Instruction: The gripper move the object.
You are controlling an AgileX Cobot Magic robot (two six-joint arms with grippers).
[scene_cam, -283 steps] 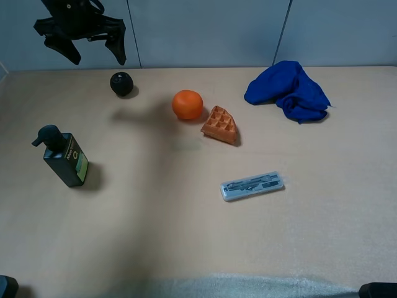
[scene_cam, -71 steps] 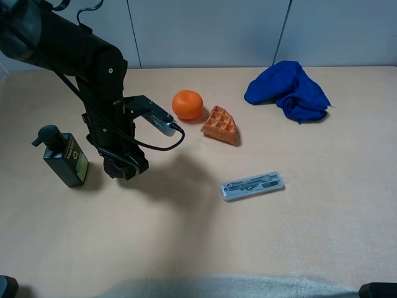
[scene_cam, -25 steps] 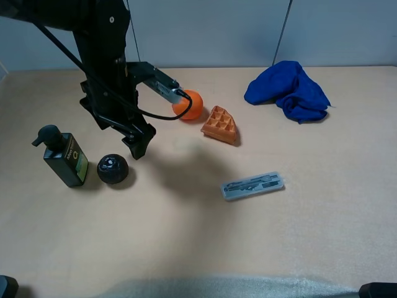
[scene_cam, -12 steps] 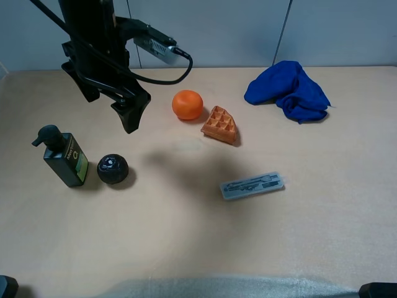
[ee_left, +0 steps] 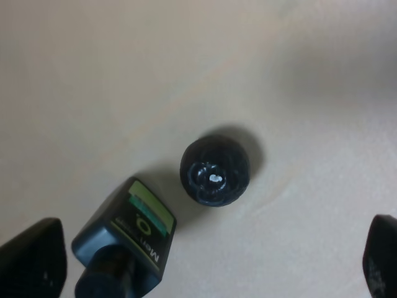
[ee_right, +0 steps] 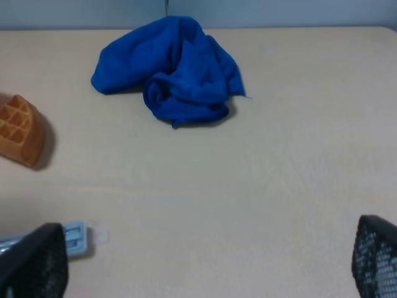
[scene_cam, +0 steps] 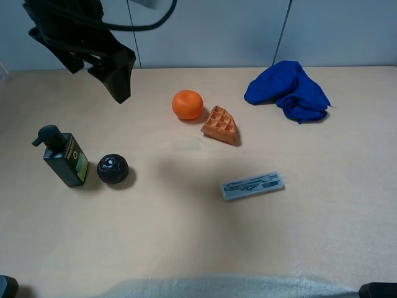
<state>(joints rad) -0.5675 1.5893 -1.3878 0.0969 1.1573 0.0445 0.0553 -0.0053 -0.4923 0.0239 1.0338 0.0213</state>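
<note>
The object, a small black ball with a pale spot on top (scene_cam: pixel 112 169), rests on the table right beside the dark green pump bottle (scene_cam: pixel 62 155). My left gripper (scene_cam: pixel 93 73) is open and empty, raised high above the table's back left, well away from the ball. In the left wrist view the ball (ee_left: pixel 215 170) lies far below between the spread fingertips (ee_left: pixel 31 261), with the bottle (ee_left: pixel 124 236) next to it. My right gripper (ee_right: pixel 203 261) is open and empty, and it does not show in the exterior high view.
An orange (scene_cam: pixel 187 104) and a waffle wedge (scene_cam: pixel 220 125) sit mid-table. A blue cloth (scene_cam: pixel 288 90) lies at the back right, and a clear pen case (scene_cam: pixel 252 185) lies toward the front. The right wrist view shows the cloth (ee_right: pixel 177 71), waffle (ee_right: pixel 18 130) and case (ee_right: pixel 74 239).
The ball went from the back left to beside the bottle and was let go. Over the last second my left gripper rose and pulled back, open.
</note>
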